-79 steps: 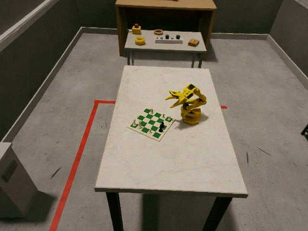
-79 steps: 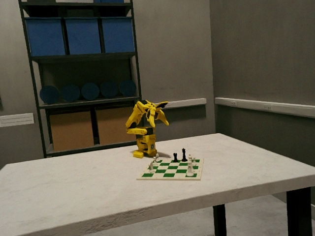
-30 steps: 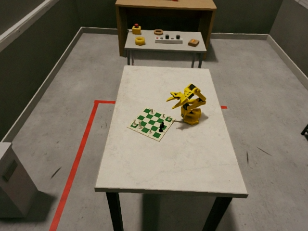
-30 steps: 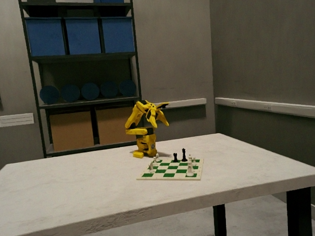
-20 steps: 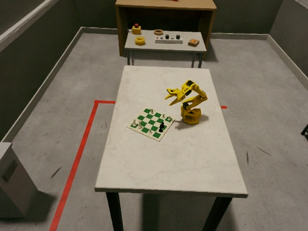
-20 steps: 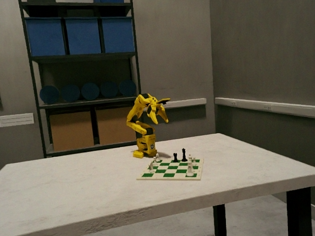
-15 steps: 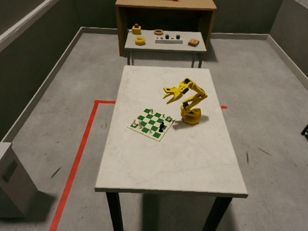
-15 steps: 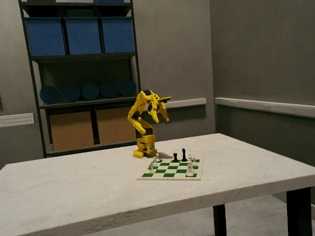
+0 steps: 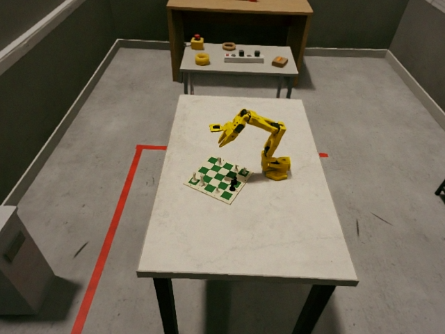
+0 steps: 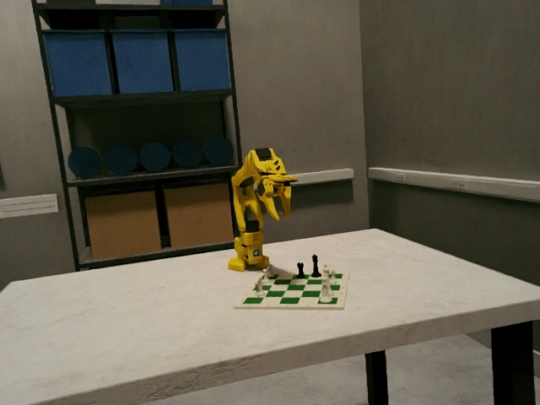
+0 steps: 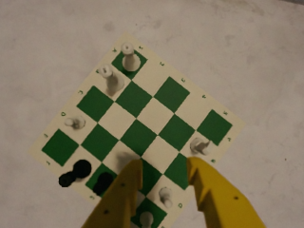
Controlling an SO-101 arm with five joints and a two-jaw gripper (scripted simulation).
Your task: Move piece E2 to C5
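My end effector (image 11: 163, 161) hangs high above the board (image 11: 138, 138), partly open and holding nothing, so the whole grid is in sight. The taller black piece (image 11: 78, 170) stands upright at the board's edge, probably on E2, though the labels are tiny.

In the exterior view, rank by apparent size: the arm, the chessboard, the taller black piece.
1. The arm, raised above the table with its end effector empty.
2. The chessboard, flat on the table.
3. The taller black piece, plainly smallest.
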